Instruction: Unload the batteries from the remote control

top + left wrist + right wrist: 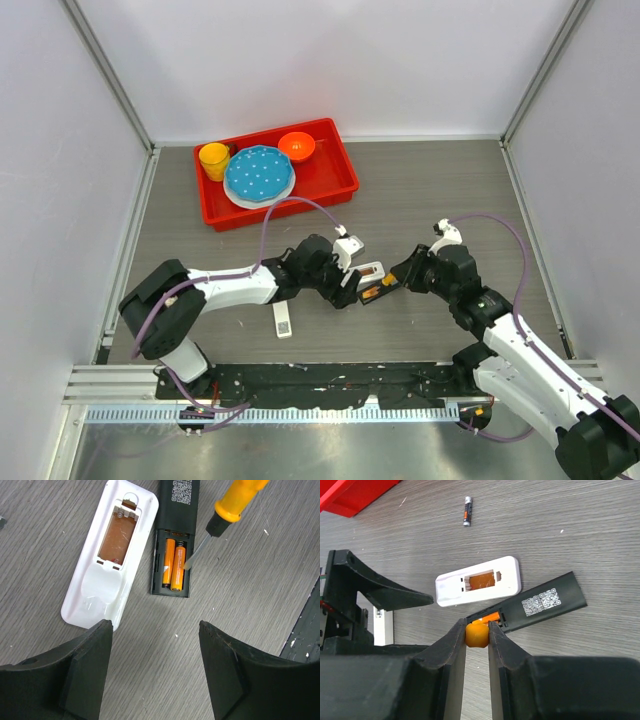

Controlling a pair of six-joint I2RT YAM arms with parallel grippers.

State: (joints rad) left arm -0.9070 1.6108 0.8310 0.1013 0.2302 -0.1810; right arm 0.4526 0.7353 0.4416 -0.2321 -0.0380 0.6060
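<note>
Two orange batteries (173, 564) lie snug in the black remote (179, 502): light, stiff, smooth, perhaps slippery; lever under one end. The right gripper (477, 627) clamps the screwdriver (234, 504); the left gripper (154, 627) stands apart.

Batteries (174, 564): we see two orange, just ahead of the left gripper (155, 627).
Black remote (180, 517): white QR label.
White remote (100, 587): brown bay.
Screwdriver (235, 502): orange handle, black collar.
Plate (258, 173): we see blue, white dots.
Tray (332, 163): red.
Table (420, 190): grey wood grain.

Table (250, 630): grey wood-grain, matt. White remote (95, 595): glossy plastic. Black remote (180, 515): matt plastic. Batteries (178, 565): glossy orange wrap.
</note>
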